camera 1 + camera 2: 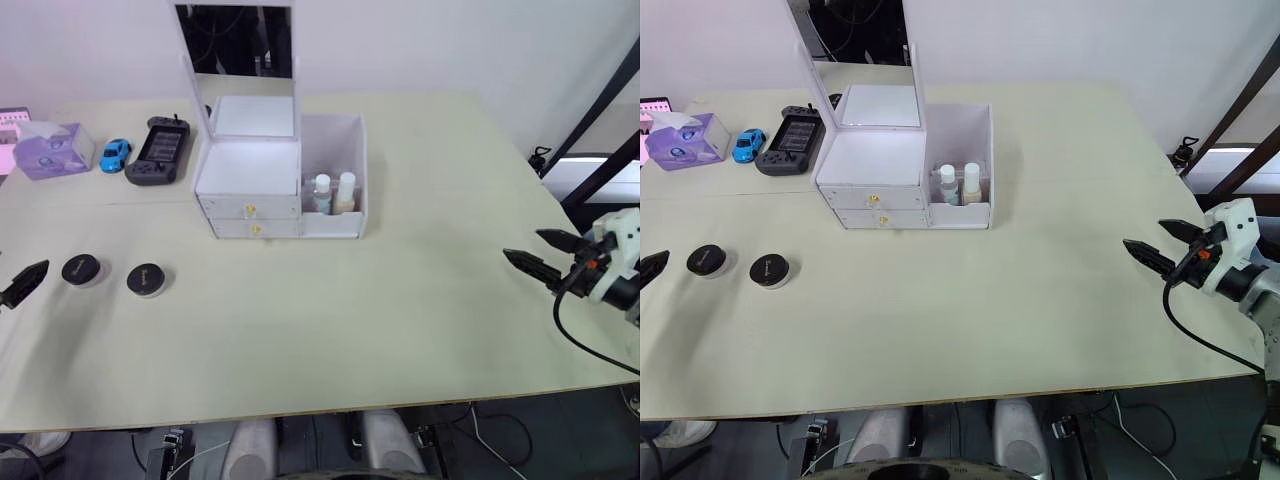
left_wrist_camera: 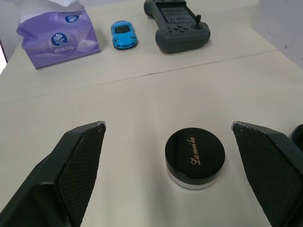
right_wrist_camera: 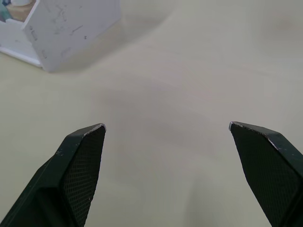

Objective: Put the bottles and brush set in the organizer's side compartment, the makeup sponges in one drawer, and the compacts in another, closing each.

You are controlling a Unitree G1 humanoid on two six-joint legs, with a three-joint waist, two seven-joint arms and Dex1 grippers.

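Left wrist view shows the wide-open, empty left gripper (image 2: 168, 137) facing a small round black compact (image 2: 195, 158) near the tabletop's left edge, probably light, rigid, slick-lidded, best pinched across its sides.

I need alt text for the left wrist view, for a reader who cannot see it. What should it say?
The left gripper is open, its two black fingers on either side of a round black compact with gold lettering, standing on the pale table. Beyond it lie a purple tissue box, a small blue toy car and a grey handheld game controller.
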